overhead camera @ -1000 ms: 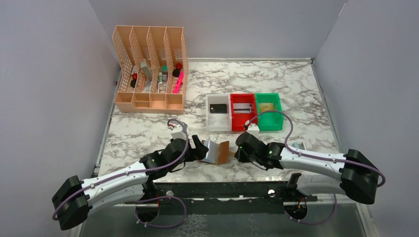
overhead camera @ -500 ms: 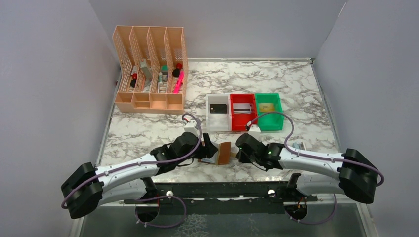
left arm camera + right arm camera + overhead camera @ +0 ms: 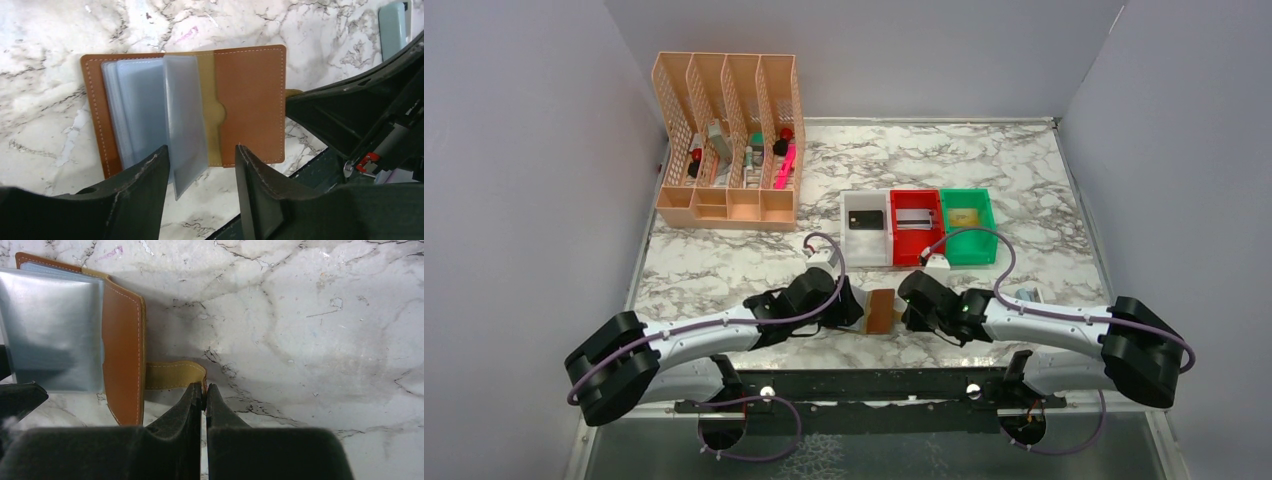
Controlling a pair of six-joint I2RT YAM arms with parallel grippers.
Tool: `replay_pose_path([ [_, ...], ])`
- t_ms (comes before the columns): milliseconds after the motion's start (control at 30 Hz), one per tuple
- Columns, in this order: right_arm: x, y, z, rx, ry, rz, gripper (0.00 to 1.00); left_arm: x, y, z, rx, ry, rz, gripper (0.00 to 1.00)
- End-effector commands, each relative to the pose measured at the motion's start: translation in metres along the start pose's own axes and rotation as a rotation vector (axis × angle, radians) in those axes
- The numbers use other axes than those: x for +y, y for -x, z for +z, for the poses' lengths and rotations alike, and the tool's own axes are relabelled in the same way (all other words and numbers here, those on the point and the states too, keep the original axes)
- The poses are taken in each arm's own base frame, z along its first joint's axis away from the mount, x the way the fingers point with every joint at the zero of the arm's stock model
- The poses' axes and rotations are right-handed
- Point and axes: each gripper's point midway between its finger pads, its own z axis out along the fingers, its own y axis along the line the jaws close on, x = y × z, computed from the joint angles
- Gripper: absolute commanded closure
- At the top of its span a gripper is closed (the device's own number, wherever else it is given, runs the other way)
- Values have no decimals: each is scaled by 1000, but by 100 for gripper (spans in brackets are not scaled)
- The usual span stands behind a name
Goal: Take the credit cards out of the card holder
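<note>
Brown card holder (image 3: 880, 312) lies unfolded on the marble table (image 3: 1024, 190) at lower centre, right hand (image 3: 204, 386) pinching its snap tab (image 3: 175, 375), left hand (image 3: 201, 150), jaws apart, astride its clear sleeves (image 3: 185, 120).

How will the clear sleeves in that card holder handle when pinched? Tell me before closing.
Probably floppy: one sleeve lifts loosely off the others. Likely slippery, given its glossy sheen. The card holder should stay put, since the right gripper pinches its snap tab.
</note>
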Motion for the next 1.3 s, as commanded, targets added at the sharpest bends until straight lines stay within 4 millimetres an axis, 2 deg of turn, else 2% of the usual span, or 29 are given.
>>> replay_pose_path([
  [0, 3, 10, 1, -33, -6, 19, 94, -37, 17, 0, -20, -132, 16, 50],
  [100, 1, 11, 1, -35, -24, 26, 93, -44, 18, 0, -24, -169, 28, 54],
  [267, 5, 13, -2, -31, -16, 21, 90, -61, 15, 3, 0, -255, 53, 55],
  [333, 10, 15, -4, -30, 6, 25, 82, -64, 10, 8, 29, -271, 60, 55],
  [467, 19, 21, -12, -43, 55, 44, 78, -72, 1, 15, 85, -302, 84, 65],
  [667, 14, 35, -24, -81, 21, 43, 66, -80, -6, 20, 120, -324, 120, 62],
  [767, 17, 44, -33, -104, 33, 27, 64, -78, -11, 23, 137, -315, 126, 61],
  [867, 28, 54, -43, -135, 84, 12, 65, -71, -18, 27, 159, -294, 114, 62],
  [1000, 42, 64, -49, -165, 151, 3, 75, -63, -26, 29, 179, -269, 100, 67],
  [1133, 56, 64, -43, -151, 187, -21, 84, -60, -31, 29, 189, -263, 100, 71],
  [1267, 64, 64, -34, -132, 182, -48, 87, -56, -35, 29, 202, -249, 98, 75],
])
